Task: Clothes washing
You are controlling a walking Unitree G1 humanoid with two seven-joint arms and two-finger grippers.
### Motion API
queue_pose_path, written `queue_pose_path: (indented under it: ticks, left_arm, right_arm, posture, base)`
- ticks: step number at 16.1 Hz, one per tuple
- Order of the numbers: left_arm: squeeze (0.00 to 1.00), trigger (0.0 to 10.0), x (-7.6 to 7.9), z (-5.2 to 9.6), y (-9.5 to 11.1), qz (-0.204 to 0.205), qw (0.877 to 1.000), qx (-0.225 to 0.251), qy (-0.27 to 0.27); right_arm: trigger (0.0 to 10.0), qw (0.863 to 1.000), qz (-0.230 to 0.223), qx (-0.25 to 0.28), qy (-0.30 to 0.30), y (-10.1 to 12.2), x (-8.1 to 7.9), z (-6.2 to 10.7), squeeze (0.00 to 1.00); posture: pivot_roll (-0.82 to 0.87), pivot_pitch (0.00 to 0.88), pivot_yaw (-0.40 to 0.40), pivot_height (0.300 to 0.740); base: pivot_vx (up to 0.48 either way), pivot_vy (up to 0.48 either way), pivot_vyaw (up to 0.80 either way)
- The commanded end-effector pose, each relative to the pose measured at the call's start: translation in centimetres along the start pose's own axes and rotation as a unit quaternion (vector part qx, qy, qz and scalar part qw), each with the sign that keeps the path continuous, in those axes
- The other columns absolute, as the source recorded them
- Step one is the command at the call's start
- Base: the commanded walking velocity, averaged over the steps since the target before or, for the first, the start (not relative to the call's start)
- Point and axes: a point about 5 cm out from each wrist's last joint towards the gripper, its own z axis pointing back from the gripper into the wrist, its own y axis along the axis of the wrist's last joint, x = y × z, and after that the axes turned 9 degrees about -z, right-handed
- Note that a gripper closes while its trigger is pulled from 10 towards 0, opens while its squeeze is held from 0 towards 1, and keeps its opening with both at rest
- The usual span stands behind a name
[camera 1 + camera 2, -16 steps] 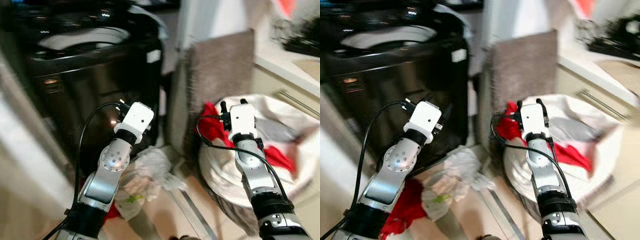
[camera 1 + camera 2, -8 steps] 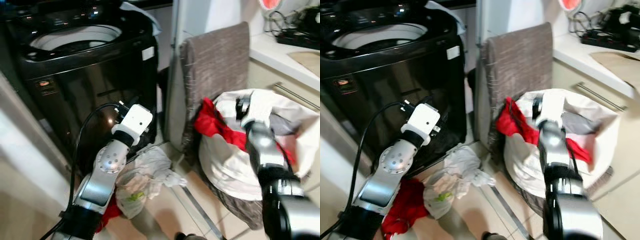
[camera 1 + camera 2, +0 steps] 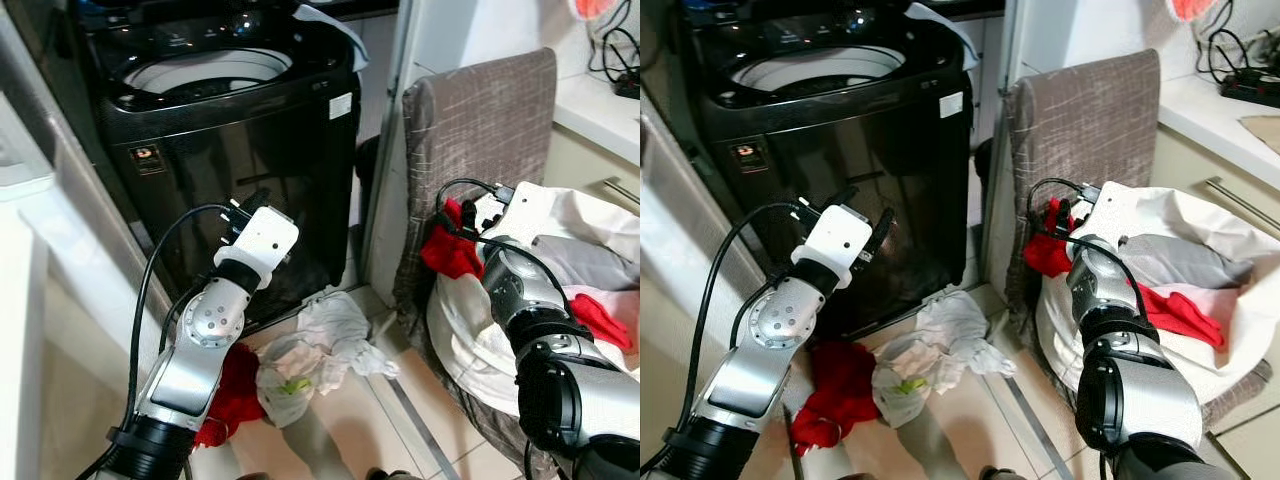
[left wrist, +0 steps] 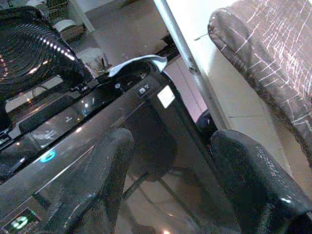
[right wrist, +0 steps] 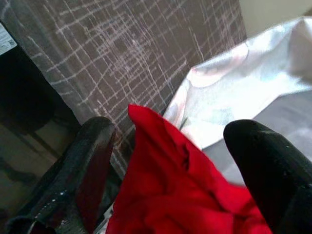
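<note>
Right tool [image 5: 168, 161], fingers spread, has dipped to the red garment [image 5: 180, 195] at the laundry basket's [image 3: 1200, 370] rim (left tool [image 4: 170, 170] idles released), so picking begins.

Pale beige tiled floor [image 3: 350, 430] meets a white wall [image 3: 460, 35]. A cream cabinet with a metal handle [image 3: 1230, 200] sits under a white countertop [image 3: 1200, 100] holding black cables [image 3: 1240, 50].

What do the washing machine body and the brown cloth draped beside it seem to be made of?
The washing machine body looks like glossy dark painted metal or plastic: its front mirrors the floor and the left pincer. The brown cloth looks like a soft woven textile, matte, with thin pale crossing threads and loose folds; the fibre itself cannot be told.
</note>
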Motion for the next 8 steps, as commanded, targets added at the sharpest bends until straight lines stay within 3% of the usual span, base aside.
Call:
queue_pose_path:
  ticks: [1,5,6,7,8]
  left_arm:
    - [0.00,10.0,-0.2,0.2,0.1,-0.004,1.000,-0.001,-0.002]
    - [0.00,10.0,-0.5,0.4,0.3,-0.007,1.000,-0.001,-0.003]
    - [0.00,10.0,-0.6,0.6,0.3,-0.007,1.000,-0.002,-0.004]
    - [0.00,10.0,-0.5,0.9,0.3,-0.008,1.000,-0.005,-0.009]
    - [0.00,10.0,-0.6,1.4,0.3,-0.011,1.000,-0.008,-0.015]
  right_arm:
    - [10.0,1.000,-0.010,-0.002,-0.016,0.6,0.2,-0.2,1.00]
    - [10.0,0.995,-0.010,-0.034,-0.094,-0.6,2.9,0.0,1.00]
    - [10.0,0.994,-0.013,-0.039,-0.102,-0.9,3.2,0.1,0.41]
    - [10.0,0.993,-0.006,-0.050,-0.104,-1.5,3.6,0.3,0.00]
    - [10.0,0.993,0.007,-0.058,-0.104,-2.1,3.9,0.5,0.00]
  posture:
    - [0.07,0.049,0.029,0.740]
    - [0.08,0.063,0.037,0.740]
    - [0.09,0.076,0.044,0.740]
    - [0.09,0.088,0.050,0.740]
    - [0.12,0.123,0.066,0.740]
  base:
    - [0.000,0.000,0.00]
    - [0.000,0.000,0.00]
    - [0.000,0.000,0.00]
    - [0.000,0.000,0.00]
    - [0.000,0.000,0.00]
